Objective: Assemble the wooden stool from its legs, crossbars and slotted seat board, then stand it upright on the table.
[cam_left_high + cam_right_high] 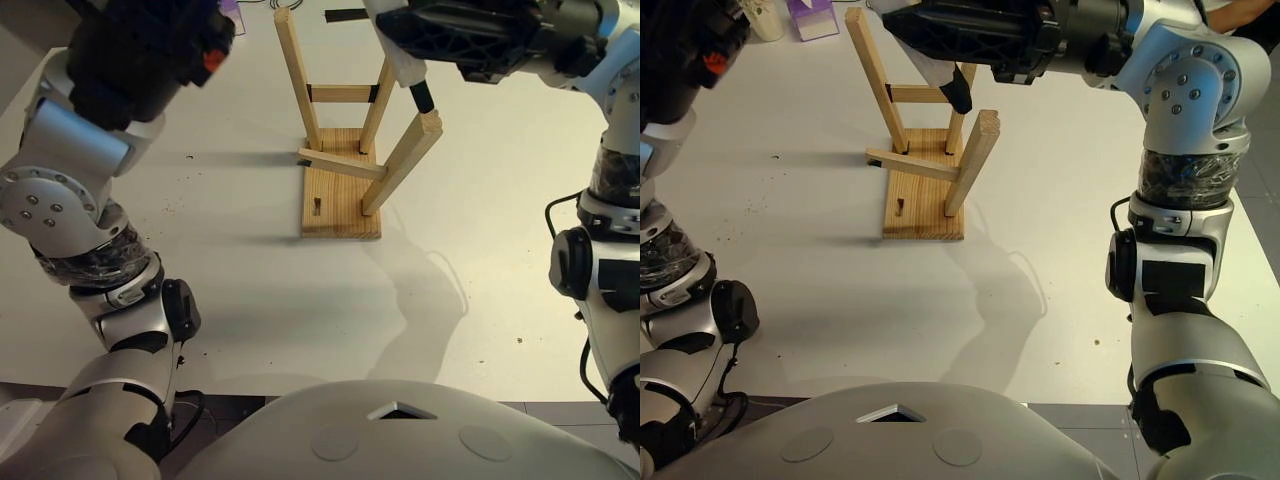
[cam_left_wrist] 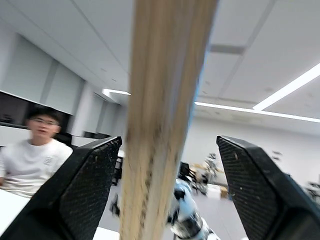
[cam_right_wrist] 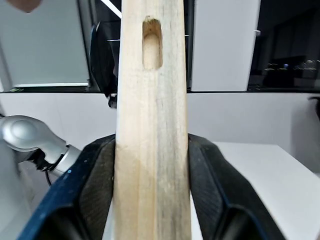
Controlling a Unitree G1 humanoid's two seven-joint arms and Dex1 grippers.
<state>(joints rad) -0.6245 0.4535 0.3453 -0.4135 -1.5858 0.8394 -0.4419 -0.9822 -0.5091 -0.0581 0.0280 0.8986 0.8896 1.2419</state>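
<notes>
Right gripper clamped tight on a loose leg above the upturned stool on the table: seat board flat, nearest leg leaning in its slot, so light, stiff, easily levered timber, judged best held low by the joints; left gripper spread loosely about a spare leg.

Open table flanks the seat board; legs, crossbars and right tool block above.

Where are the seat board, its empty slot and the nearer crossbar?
seat board [image 1: 345,225]: left eye view, bare near end.
empty slot [image 1: 317,206]: left eye view, slot middle.
nearer crossbar [image 1: 342,163]: left eye view, mid-length.
</notes>
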